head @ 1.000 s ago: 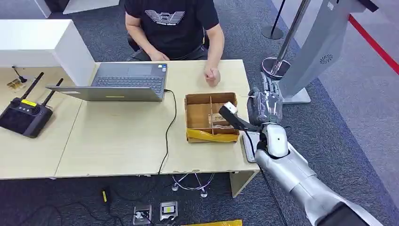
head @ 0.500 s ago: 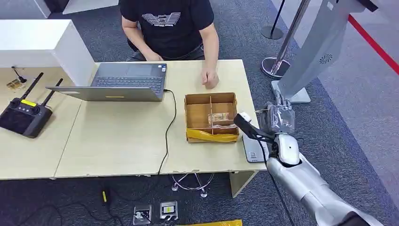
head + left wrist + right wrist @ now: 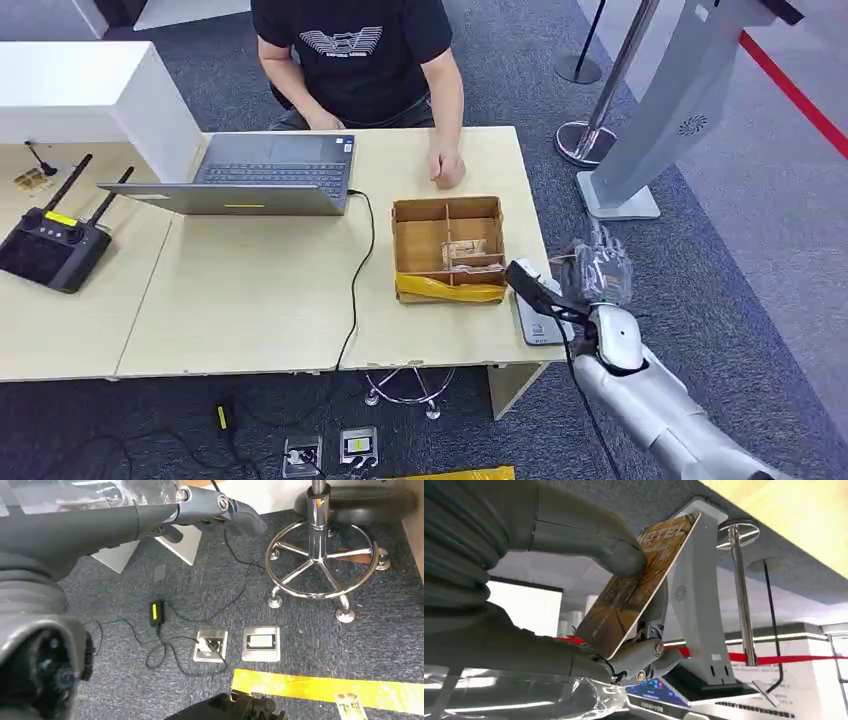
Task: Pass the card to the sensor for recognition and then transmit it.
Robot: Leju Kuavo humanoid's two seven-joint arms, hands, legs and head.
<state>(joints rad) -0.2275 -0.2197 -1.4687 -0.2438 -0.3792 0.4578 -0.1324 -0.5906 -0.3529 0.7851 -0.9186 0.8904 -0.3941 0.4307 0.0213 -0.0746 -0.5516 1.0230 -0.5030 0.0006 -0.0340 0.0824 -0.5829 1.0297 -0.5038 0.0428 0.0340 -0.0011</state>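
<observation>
Pale wooden desk [image 3: 250, 300] unchanged, person [image 3: 350, 50] seated behind; right hand [image 3: 597, 270] has drawn back off box [image 3: 447, 248], now past desk edge beside flat sensor [image 3: 535, 318]; brown card [image 3: 636, 585] pinched under thumb; scan likely next; left hand [image 3: 30, 645] fingers cannot tell.

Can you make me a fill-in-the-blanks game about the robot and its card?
1. The robot's right hand holds a brown card printed with the word ____.
2. The cardboard box sits on the ____.
3. The open laptop is in front of a person in a ____ T-shirt.

Missing words: HOTEL; table; black
</observation>
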